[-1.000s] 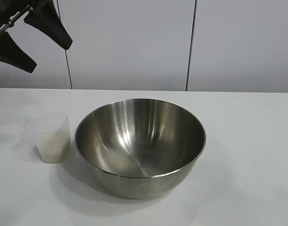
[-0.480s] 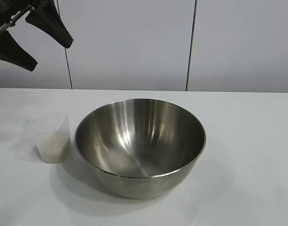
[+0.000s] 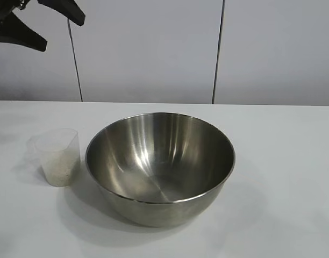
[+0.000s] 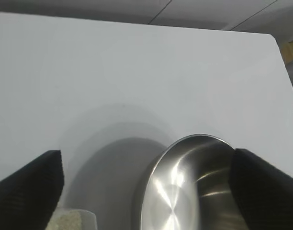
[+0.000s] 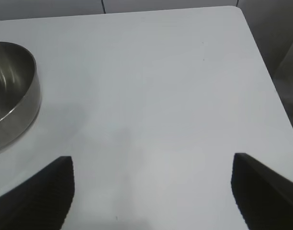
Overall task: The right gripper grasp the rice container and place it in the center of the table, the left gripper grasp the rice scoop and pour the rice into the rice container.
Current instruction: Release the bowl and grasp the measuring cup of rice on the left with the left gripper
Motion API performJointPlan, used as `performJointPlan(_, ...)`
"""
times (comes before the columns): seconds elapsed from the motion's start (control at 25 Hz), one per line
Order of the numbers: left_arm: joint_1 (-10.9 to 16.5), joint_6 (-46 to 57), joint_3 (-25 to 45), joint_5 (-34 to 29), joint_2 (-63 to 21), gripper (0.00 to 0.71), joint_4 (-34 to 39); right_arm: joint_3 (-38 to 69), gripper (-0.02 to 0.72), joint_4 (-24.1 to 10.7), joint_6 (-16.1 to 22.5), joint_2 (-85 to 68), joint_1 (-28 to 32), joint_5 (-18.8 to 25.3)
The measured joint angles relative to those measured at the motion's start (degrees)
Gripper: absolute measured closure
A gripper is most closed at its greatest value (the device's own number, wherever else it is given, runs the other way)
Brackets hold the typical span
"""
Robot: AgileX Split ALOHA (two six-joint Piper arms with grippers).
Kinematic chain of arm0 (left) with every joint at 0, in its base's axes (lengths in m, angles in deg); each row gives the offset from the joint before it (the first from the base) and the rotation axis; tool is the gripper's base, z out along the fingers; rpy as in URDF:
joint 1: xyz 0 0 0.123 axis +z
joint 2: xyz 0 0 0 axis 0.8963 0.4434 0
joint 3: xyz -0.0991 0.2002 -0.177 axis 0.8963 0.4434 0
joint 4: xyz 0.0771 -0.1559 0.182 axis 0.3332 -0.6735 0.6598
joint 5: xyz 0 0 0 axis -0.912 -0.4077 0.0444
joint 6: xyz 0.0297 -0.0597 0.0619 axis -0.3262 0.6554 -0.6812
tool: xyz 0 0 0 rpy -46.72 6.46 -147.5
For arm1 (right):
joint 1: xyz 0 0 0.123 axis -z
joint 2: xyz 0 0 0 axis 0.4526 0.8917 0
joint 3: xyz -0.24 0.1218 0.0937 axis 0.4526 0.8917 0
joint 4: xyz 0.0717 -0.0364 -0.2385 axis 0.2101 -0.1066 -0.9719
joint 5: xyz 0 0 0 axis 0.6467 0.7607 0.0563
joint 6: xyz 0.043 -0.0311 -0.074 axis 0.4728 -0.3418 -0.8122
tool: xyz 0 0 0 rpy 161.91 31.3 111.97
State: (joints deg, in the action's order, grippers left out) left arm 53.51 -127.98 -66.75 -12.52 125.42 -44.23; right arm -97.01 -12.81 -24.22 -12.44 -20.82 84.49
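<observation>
1. My left gripper [image 3: 38, 24] hangs high over the table's left edge, well above the scoop, jaws spread wide with nothing between them. In its wrist view both fingers frame the bowl, with a corner of the scoop at the frame's edge.

2. The scoop [image 3: 58, 156] stands upright on the table [image 3: 283, 161], just beside the bowl's left wall but apart from it. The rice [image 3: 59, 171] fills roughly its lower half. I judge it light, thin-walled and somewhat springy, so a hard squeeze could flex it and spill grains. I'd pinch across the upper wall near the rim, or the small tab on its left side, and keep it level until it is over the bowl.

3. The bowl [image 3: 160, 164] sits about mid-table, upright; I see no rice in it. Polished steel: stiff, heavier than the scoop, slippery. The rim is the only place jaws could bite, one finger inside, one outside.

4. My right gripper [image 5: 151, 191] shows only in its own wrist view, jaws spread, empty, over bare table with the bowl's edge off to one side.
</observation>
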Motion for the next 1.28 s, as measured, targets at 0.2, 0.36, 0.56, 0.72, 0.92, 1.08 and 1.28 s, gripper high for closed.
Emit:
performJointPlan(0.2, -7.69, -4.44, 22.07, 29.8, -4.69, 0.112, -1.41, 0.0, 0.093, 0.01, 0.0, 0.0, 0.0, 0.0)
performJointPlan(0.36, -8.84, -1.22, 31.67, 39.6, -1.87, 0.119, -1.91, 0.0, 0.093, 0.01, 0.07, 0.0, 0.0, -0.05)
performJointPlan(0.56, -8.84, 14.34, 36.83, 46.68, 1.95, 0.119, 2.97, 0.0, 0.093, 0.01, 0.07, 0.0, 0.0, -0.05)
performJointPlan(0.72, -8.55, 33.73, 41.53, 60.09, 6.74, 0.146, 22.79, 0.0, 0.093, 0.01, 0.07, 0.0, 0.0, -0.16)
performJointPlan(0.92, -5.01, 49.89, 45.67, 75.14, 17.67, 0.189, 42.27, 0.0, 0.093, 0.06, 0.07, 0.0, 0.0, -0.16)
performJointPlan(1.08, -2.22, 50.68, 46.0, 75.65, 26.58, 0.194, 46.28, 0.0, 0.093, 0.06, 0.07, 0.0, 0.0, -0.16)
performJointPlan(1.28, -1.72, 46.61, 45.26, 75.85, 33.03, 0.204, 47.62, 0.0, 0.093, 0.06, 0.07, 0.0, 0.0, -0.16)
